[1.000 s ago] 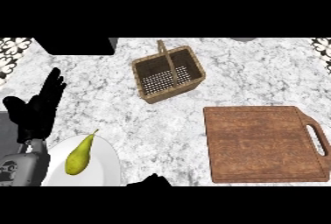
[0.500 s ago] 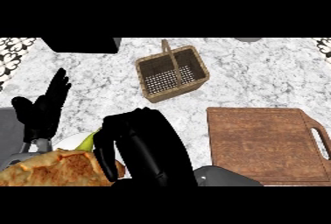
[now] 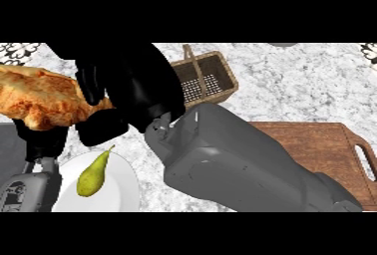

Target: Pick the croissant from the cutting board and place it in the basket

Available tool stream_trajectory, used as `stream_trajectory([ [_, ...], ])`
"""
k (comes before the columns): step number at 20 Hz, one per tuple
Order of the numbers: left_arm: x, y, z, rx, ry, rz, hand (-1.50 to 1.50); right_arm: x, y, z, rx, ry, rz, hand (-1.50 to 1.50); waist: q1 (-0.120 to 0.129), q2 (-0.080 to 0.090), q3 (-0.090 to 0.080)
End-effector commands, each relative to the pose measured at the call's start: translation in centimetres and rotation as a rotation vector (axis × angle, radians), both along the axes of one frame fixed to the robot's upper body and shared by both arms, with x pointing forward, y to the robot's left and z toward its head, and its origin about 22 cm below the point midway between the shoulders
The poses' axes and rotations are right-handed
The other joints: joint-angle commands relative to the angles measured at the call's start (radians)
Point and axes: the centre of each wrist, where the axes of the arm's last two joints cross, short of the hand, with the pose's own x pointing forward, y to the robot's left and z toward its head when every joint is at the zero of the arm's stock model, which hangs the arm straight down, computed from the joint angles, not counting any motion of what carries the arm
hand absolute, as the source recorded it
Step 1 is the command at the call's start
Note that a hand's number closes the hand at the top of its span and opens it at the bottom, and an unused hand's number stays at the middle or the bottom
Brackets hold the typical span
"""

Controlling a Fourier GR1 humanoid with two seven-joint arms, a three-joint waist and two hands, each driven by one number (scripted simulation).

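Observation:
The golden-brown croissant [image 3: 40,97] is up in the air at the view's left, close to the camera. My right hand [image 3: 132,79] is shut on it, fingers over its right end and thumb beneath. The grey right forearm [image 3: 236,164] crosses the middle of the view. The wicker basket [image 3: 213,74] stands at the back centre, partly hidden behind the hand. The wooden cutting board [image 3: 324,142] lies at the right with nothing visible on it. My left hand [image 3: 43,142] shows only as a black patch under the croissant.
A white plate [image 3: 121,191] with a yellow-green pear [image 3: 92,174] sits at the lower left, below the held croissant. Marble counter [image 3: 302,84] shows between basket and board.
My right hand with the croissant has risen and swung left and away from the camera, now covering most of the left hand and part of the basket.

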Motion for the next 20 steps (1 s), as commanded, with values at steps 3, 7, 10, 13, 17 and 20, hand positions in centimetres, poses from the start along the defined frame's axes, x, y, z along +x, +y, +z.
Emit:
stream_trajectory([
  [3,0.0,0.4,0.3,0.012,-0.008,-0.005,0.00,4.6,0.0,-1.1,-0.003,0.039,-0.006,1.50,-0.008,0.001,0.001],
  [7,-0.9,0.8,-0.4,0.011,-0.006,-0.006,0.00,7.5,-1.5,-1.1,0.021,0.088,0.017,1.50,-0.005,0.002,0.001],
  [10,0.1,-0.7,0.8,-0.018,-0.002,0.009,0.00,6.2,-1.3,-0.9,0.039,0.117,0.052,1.50,-0.015,-0.002,0.001],
  [13,0.0,0.2,0.1,0.010,0.002,0.008,0.00,6.4,-2.2,1.1,-0.367,-0.334,0.030,1.50,-0.016,-0.006,-0.005],
  [17,0.1,0.7,0.3,-0.006,-0.011,0.009,0.00,6.5,-1.9,0.5,-0.447,-0.535,0.085,1.50,-0.005,0.003,0.000],
  [20,0.2,-0.1,0.4,0.013,-0.002,0.015,0.00,8.0,-3.1,-0.5,-0.489,-0.625,0.082,1.50,-0.010,0.001,0.001],
])
